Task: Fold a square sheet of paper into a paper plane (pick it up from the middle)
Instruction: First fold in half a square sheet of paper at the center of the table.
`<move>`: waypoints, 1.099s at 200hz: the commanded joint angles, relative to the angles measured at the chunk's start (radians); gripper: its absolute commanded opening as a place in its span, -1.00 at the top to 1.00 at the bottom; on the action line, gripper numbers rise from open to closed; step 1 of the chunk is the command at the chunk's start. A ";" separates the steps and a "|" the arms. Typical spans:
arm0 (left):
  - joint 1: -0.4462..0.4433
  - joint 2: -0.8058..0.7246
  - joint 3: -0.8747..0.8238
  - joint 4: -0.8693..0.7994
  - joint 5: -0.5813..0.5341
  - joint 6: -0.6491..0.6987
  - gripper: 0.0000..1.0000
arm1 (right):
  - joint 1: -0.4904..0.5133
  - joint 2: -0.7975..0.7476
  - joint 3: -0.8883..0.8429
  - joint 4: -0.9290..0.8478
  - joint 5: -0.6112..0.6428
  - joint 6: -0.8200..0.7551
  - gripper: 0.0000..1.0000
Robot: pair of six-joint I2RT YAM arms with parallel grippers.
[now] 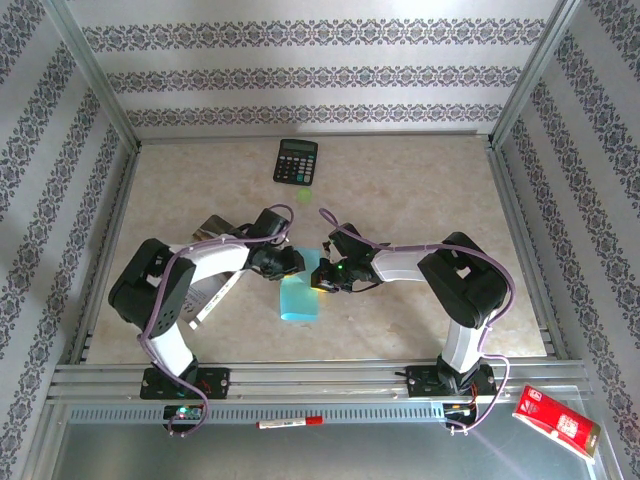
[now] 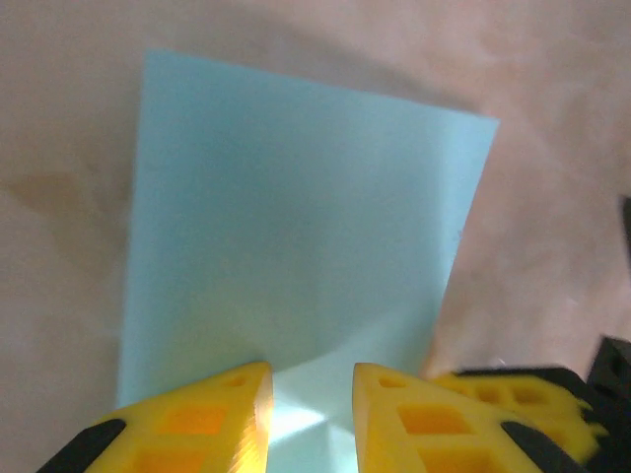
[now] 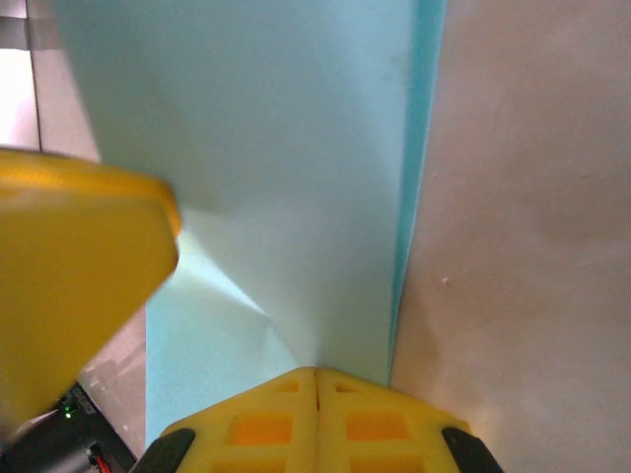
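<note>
**Beige marbled worktop (image 1: 420, 200), thin light-cyan square sheet of paper (image 1: 299, 297) doubled: square the crease**

The sheet lies mid-worktop between your arms. Your left tool (image 2: 311, 394) stands with fingers slightly apart over one edge. Your right tool (image 3: 315, 379) has fingers together at another edge, pinching or pressing I cannot tell. Align both layers before flattening, and press slowly so nothing slides.
</note>
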 commanded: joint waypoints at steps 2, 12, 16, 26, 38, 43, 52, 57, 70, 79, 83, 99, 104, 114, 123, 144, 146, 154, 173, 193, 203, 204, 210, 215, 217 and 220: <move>0.044 0.039 0.011 0.044 0.024 0.047 0.44 | 0.002 0.100 -0.075 -0.196 0.200 -0.030 1.00; 0.057 0.053 0.016 0.047 0.035 0.055 0.43 | 0.001 0.100 -0.078 -0.196 0.201 -0.030 1.00; 0.061 0.055 0.018 0.045 0.037 0.058 0.43 | 0.001 0.099 -0.079 -0.198 0.202 -0.030 1.00; 0.075 0.051 0.023 0.045 0.046 0.063 0.40 | 0.002 0.098 -0.083 -0.198 0.204 -0.029 1.00; 0.086 0.038 0.029 0.049 0.068 0.065 0.38 | 0.002 0.094 -0.085 -0.197 0.204 -0.028 1.00; 0.088 0.030 0.034 0.049 0.078 0.065 0.37 | 0.002 0.093 -0.085 -0.199 0.206 -0.029 1.00; 0.087 0.016 0.043 0.049 0.093 0.063 0.34 | 0.001 0.094 -0.084 -0.200 0.204 -0.030 1.00; 0.088 0.010 0.044 0.058 0.108 0.059 0.33 | -0.001 0.093 -0.083 -0.199 0.204 -0.030 1.00; 0.088 -0.002 0.045 0.082 0.151 0.042 0.28 | 0.001 0.093 -0.080 -0.202 0.204 -0.033 1.00; 0.089 -0.007 0.044 0.095 0.171 0.033 0.26 | 0.000 0.093 -0.079 -0.203 0.204 -0.034 1.00; 0.090 -0.008 0.043 0.102 0.174 0.031 0.25 | 0.001 0.094 -0.077 -0.203 0.205 -0.034 1.00; 0.090 0.004 0.050 0.105 0.169 0.033 0.24 | -0.001 0.097 -0.075 -0.202 0.204 -0.035 1.00; 0.092 0.014 0.054 0.101 0.163 0.036 0.24 | -0.001 0.097 -0.073 -0.202 0.203 -0.036 1.00; 0.101 0.039 0.065 0.089 0.155 0.041 0.26 | -0.002 0.099 -0.073 -0.202 0.202 -0.038 1.00; 0.114 0.065 0.070 0.094 0.155 0.037 0.28 | -0.002 0.099 -0.072 -0.203 0.201 -0.037 1.00; 0.132 0.121 0.086 0.110 0.155 0.045 0.30 | -0.003 0.099 -0.072 -0.203 0.200 -0.039 1.00; 0.134 0.125 0.089 0.105 0.152 0.050 0.31 | -0.002 0.099 -0.072 -0.204 0.201 -0.039 1.00; 0.136 0.145 0.102 0.085 0.140 0.065 0.31 | -0.004 0.100 -0.073 -0.207 0.201 -0.039 1.00; 0.144 0.174 0.112 0.063 0.114 0.087 0.31 | -0.006 0.099 -0.078 -0.207 0.202 -0.040 1.00; 0.170 0.176 0.123 0.047 0.115 0.107 0.31 | -0.006 0.095 -0.082 -0.210 0.204 -0.040 1.00; 0.184 0.161 0.124 0.050 0.115 0.110 0.30 | -0.007 0.092 -0.084 -0.214 0.204 -0.041 1.00; 0.185 0.159 0.124 0.051 0.116 0.110 0.30 | -0.007 0.093 -0.084 -0.213 0.204 -0.042 1.00; 0.190 0.148 0.125 0.054 0.117 0.112 0.28 | -0.008 0.092 -0.087 -0.213 0.206 -0.042 1.00; 0.193 0.142 0.127 0.053 0.122 0.112 0.27 | -0.008 0.090 -0.088 -0.213 0.207 -0.041 1.00; 0.195 0.140 0.129 0.053 0.124 0.113 0.27 | -0.008 0.090 -0.087 -0.213 0.207 -0.042 1.00; 0.195 0.136 0.130 0.052 0.128 0.113 0.26 | -0.007 0.089 -0.089 -0.215 0.206 -0.042 1.00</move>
